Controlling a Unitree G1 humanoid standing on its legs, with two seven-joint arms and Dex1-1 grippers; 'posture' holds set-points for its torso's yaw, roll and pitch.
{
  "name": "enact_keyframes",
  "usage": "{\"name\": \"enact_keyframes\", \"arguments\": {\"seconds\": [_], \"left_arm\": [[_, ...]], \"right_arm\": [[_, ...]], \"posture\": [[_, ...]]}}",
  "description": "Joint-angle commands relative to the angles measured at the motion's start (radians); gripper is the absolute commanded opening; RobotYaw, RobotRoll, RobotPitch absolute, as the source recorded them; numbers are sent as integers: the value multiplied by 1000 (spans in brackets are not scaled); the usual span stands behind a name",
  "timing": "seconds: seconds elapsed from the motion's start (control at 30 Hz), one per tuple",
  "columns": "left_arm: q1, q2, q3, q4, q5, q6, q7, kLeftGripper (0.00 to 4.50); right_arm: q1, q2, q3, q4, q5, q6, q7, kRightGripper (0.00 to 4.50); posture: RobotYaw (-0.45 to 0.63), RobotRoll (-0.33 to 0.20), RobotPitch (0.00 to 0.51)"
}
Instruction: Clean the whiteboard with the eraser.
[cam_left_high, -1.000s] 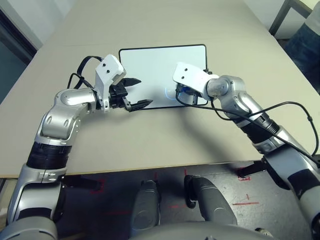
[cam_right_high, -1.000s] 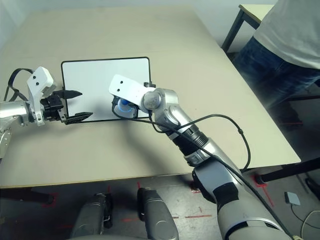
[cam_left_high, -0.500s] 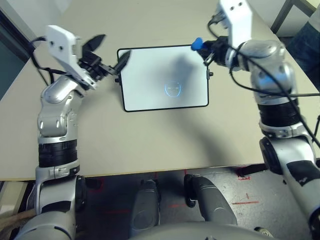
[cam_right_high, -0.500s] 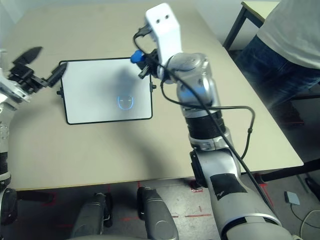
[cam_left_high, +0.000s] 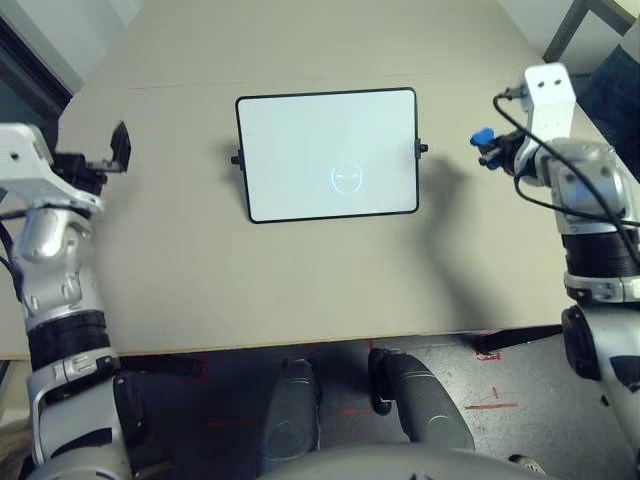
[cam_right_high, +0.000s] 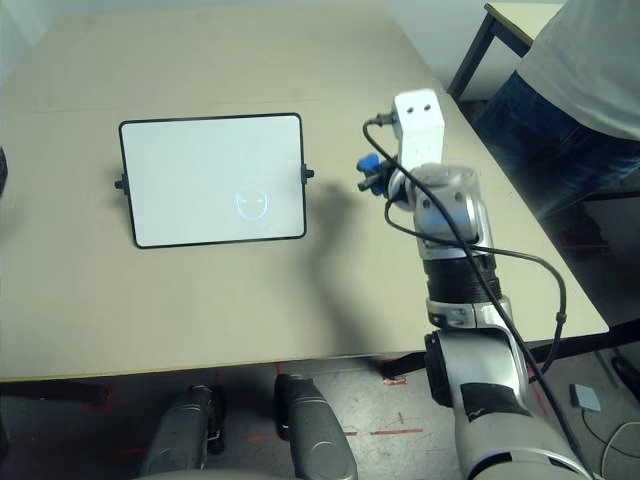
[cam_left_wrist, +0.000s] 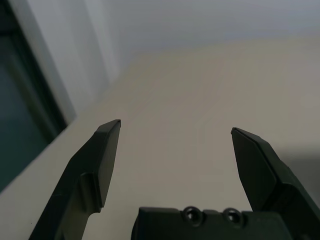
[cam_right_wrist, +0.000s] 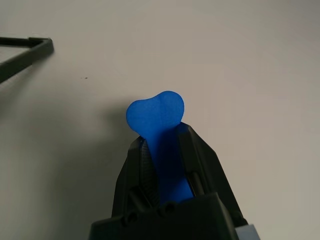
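Off to the right of the whiteboard (cam_left_high: 327, 153), the right pincer (cam_right_wrist: 165, 150) clamps the eraser (cam_right_wrist: 159, 120) mid-body, which looks light and grippy enough, while the left pincer (cam_left_wrist: 175, 137) gapes wide with nothing in it.

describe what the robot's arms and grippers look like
Both arms are glossy silver with black bands at the joints. Each wrist carries a white angular camera housing with loose black cables. The left gripper and right gripper each have two black fingers.
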Motion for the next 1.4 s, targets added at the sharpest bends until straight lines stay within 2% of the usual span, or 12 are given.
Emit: {"name": "enact_keyframes", "arguments": {"seconds": [0.03, 0.47, 0.5, 0.53, 0.63, 0.8, 0.87, 0.93, 1.0, 1.07, 1.23, 1.4], "left_arm": [[9, -17, -26, 51, -1, -6, -8, 4500], [-37, -28, -70, 65, -11, 8, -24, 4500], [-40, -29, -73, 66, -12, 7, -23, 4500], [-44, -31, -75, 64, -13, 9, -23, 4500], [-50, -34, -81, 54, -17, 15, -22, 4500], [-51, -40, -85, 9, -31, 32, -24, 4500], [-50, -39, -84, -3, -35, 36, -24, 4500], [-57, -32, -72, -4, -40, 29, -20, 4500], [-63, -19, -57, 12, -39, 9, -8, 4500], [-71, -6, -41, 42, -42, -11, 7, 4500], [-76, 17, -13, 123, -47, -41, 29, 4500], [-58, 25, 2, 184, -58, -38, 29, 4500]], "right_arm": [[11, 8, 6, 59, 15, -9, -35, 765], [35, 41, -14, 75, 65, 98, -94, 765], [37, 41, -16, 76, 69, 96, -99, 1495], [40, 40, -26, 68, 76, 97, -103, 1682], [39, 35, -54, 39, 100, 122, -109, 2699], [46, -4, -168, -139, 189, 235, -89, 4372], [44, -11, -211, -185, 219, 242, -96, 4441], [38, -8, -294, -209, 243, 145, -135, 4441], [56, 1, -361, -186, 256, -35, -181, 4441], [109, -10, -363, -124, 239, -232, -199, 4441], [183, 15, -401, 77, 245, -557, -285, 4441], [169, 29, -419, 377, 252, -852, -359, 4441]], "posture": [[76, 0, 157], [72, 0, 146], [71, 0, 145], [71, 0, 144], [71, 0, 143], [62, 0, 140], [58, 0, 141], [48, 0, 144], [42, 0, 145], [39, 0, 147], [45, 0, 153], [65, 0, 151]]}}
